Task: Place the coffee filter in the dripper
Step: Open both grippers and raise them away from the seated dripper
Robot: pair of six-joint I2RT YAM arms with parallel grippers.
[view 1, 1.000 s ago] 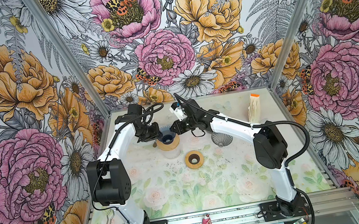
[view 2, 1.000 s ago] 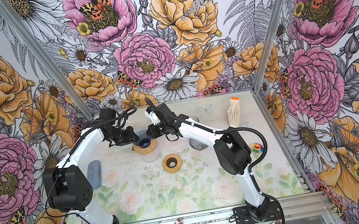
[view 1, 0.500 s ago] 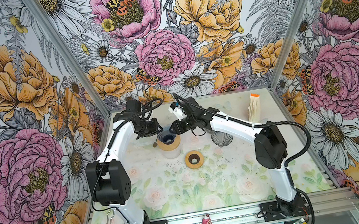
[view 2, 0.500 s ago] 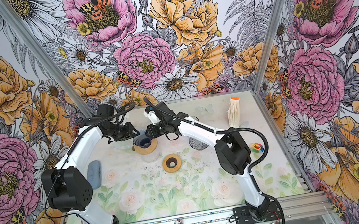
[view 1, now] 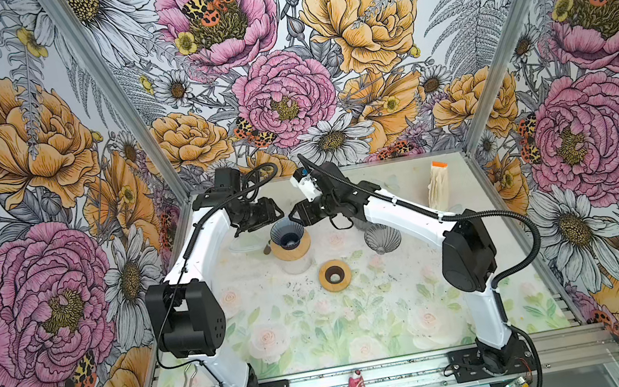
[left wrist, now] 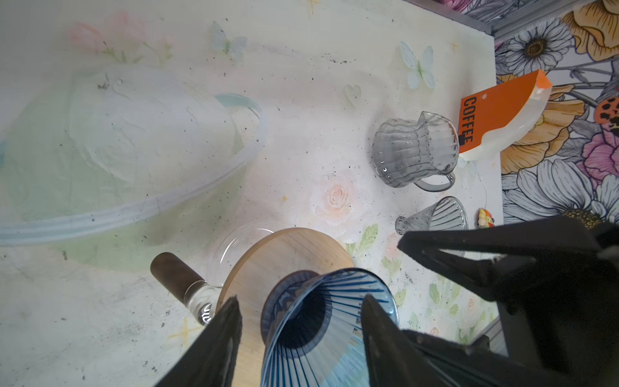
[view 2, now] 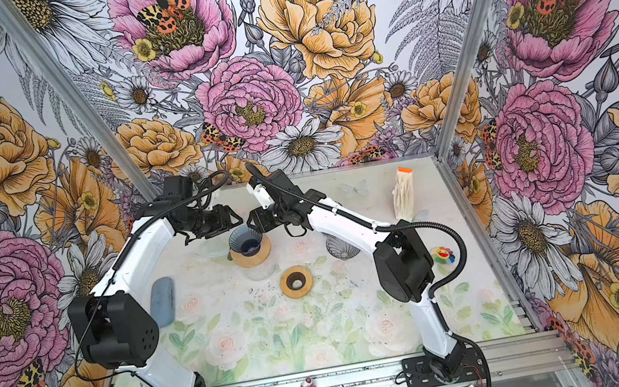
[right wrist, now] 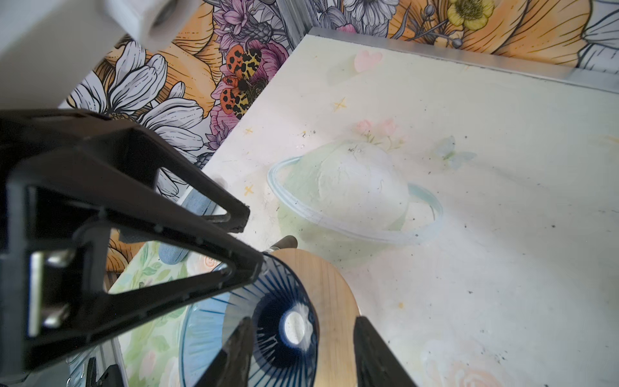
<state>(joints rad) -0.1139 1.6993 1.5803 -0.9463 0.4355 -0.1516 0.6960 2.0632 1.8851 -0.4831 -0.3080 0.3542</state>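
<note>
Left hand (view 1: 278,216) and right hand (view 1: 294,220) flank the blue ribbed glass cone dripper (view 1: 287,233).
It sits in a round wooden collar (view 1: 301,246); a second wooden ring (view 1: 326,280) lies near on the pale floral surface (view 1: 312,328), and a white filter pack with an orange top (view 1: 440,187) stands well apart.

Bench (view 1: 320,327), pale floral print, flecked with dark specks. Directly on it, as I view it remotely:
- clear glass server (view 1: 296,265), towards the back
- wooden ring (view 1: 334,276), just in front of the server
- ribbed grey pitcher (left wrist: 415,150)
- orange-topped filter pack (view 1: 440,186), right rear
- blue-grey pad (view 2: 162,301), left edge
- flower toy (view 2: 442,254), right edge
</note>
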